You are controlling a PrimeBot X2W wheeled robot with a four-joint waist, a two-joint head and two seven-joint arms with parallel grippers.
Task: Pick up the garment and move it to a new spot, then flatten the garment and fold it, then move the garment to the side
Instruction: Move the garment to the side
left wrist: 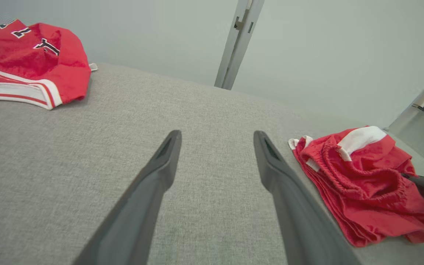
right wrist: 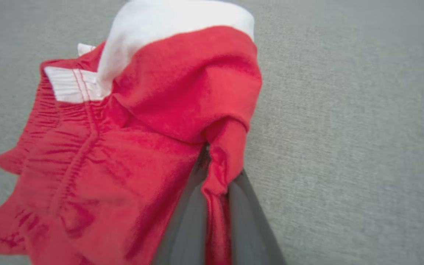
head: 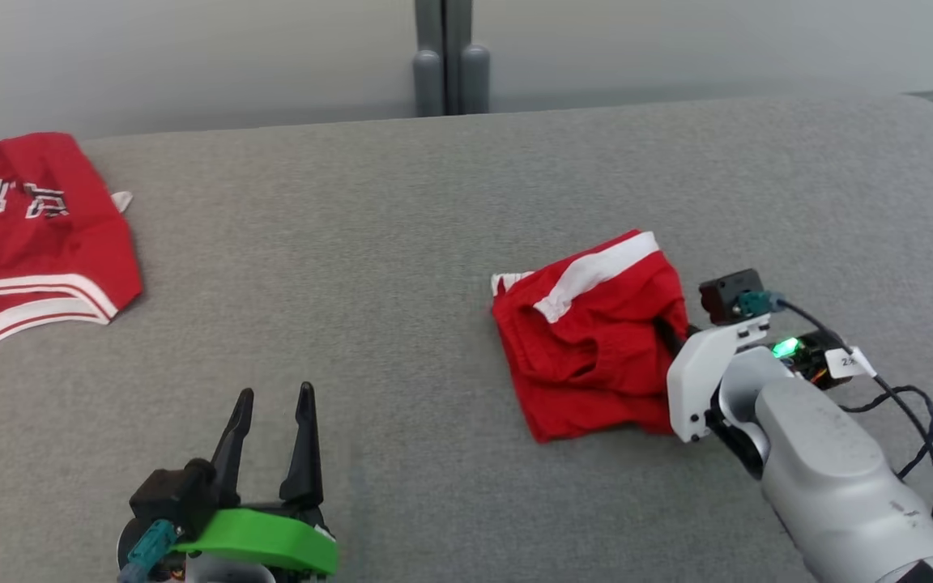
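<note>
right gripper (right wrist: 219, 165) is clamped on the garment (head: 588, 340): the fingers (right wrist: 193, 221) are nearly together with a fold of red cloth pinched between them, at the garment's right edge

garment = red piece with a white stripe and a gathered elastic band, bunched into a rough square. it lies on the grey fabric surface (head: 402, 243), right of centre, at mid depth. most of it lies flat on the surface; the pinched edge is pulled up into a small ridge around the fingers. white tab sticks out at its far-left corner

left gripper (head: 274, 390) is at near left, fingers spread wide, nothing between them, grey surface under them. well apart from the garment, which lies to its right

second red piece, a jersey (head: 25, 235) with lettering and white stripe trim, lies at the far left edge of the surface, well apart from both grippers

right wrist view is slightly blurred, but the grip on the cloth is clear enough
</note>
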